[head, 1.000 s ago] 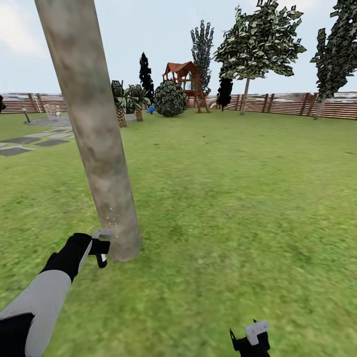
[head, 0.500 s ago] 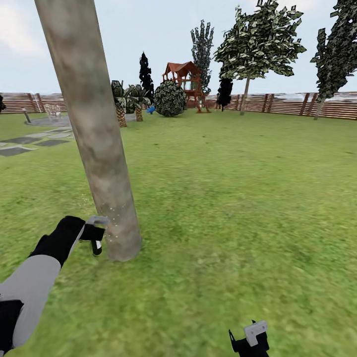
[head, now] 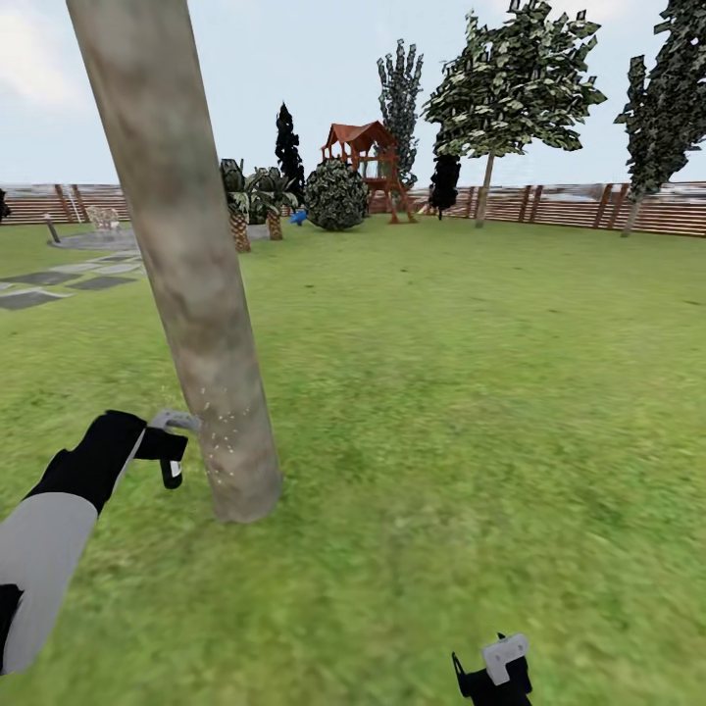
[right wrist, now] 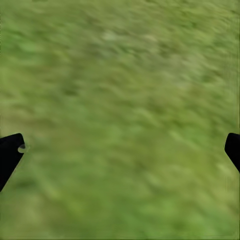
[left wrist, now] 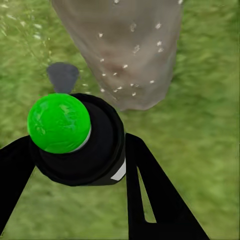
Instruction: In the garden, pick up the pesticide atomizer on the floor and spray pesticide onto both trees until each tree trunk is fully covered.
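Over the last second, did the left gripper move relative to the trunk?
Yes. The left gripper, holding the sprayer, rose along the tree trunk and drew slightly away from its base.

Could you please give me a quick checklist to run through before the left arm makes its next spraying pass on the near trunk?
1. Left gripper shut on the atomizer: ok, a finger on each side of the black body.
2. Nozzle facing the tree trunk: ok, droplets fleck the bark ahead.
3. Atomizer clear of the trunk: ok, a gap shows in the head view.
4. Whole trunk covered: not ok, flecks show only near the base.
5. Right gripper out of the way: ok, open over the grass.
6. Second tree sprayed: cannot tell, too far off.
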Robot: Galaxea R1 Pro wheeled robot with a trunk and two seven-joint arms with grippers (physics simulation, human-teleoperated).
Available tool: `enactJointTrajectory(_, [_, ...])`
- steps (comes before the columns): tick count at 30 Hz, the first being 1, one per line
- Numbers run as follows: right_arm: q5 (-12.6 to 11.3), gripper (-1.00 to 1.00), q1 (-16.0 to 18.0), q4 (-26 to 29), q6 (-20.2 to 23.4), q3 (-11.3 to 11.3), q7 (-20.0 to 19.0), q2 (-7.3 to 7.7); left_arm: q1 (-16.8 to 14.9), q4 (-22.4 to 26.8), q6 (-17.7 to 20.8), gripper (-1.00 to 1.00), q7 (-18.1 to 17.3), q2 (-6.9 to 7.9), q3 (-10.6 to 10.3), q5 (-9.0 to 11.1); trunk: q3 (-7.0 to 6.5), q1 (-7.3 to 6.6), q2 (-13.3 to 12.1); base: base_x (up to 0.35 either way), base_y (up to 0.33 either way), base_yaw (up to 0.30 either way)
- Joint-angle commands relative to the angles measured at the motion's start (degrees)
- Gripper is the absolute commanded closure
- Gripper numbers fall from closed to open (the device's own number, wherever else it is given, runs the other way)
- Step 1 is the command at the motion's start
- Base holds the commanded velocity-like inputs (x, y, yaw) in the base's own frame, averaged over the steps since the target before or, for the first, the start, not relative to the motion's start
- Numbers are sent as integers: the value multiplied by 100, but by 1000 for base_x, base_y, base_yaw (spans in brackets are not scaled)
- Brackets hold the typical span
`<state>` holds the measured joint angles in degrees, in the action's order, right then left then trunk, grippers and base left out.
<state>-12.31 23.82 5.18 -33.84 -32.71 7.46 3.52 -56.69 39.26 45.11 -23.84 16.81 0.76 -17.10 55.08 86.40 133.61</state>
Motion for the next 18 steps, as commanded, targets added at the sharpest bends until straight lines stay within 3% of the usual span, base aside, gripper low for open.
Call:
enactJointTrajectory(1, [-2,-100,0,0,0,1,1,0,0,6,-2,100,1,-2,2,-2,0,0,0,286,204,0])
enactJointTrajectory(9, [-17,-100,0,0,-8,4,18,-6,28,-14,-10,100,12,46,-4,-42,0,0,0,191,157,0])
enactJointTrajectory(14, [-11,-100,0,-7,-9,2,19,-1,389,2,-51,100,4,38,1,-29,0,0,0,7,6,0])
enactJointTrajectory(16, [-12,-100,0,-7,-7,1,19,0,485,-40,-52,100,5,-8,-8,-6,0,0,0,0,0,0])
enactJointTrajectory(18, [-10,-100,0,-8,-8,1,19,-2,588,-8,-52,100,2,-201,0,-3,0,0,0,0,0,0])
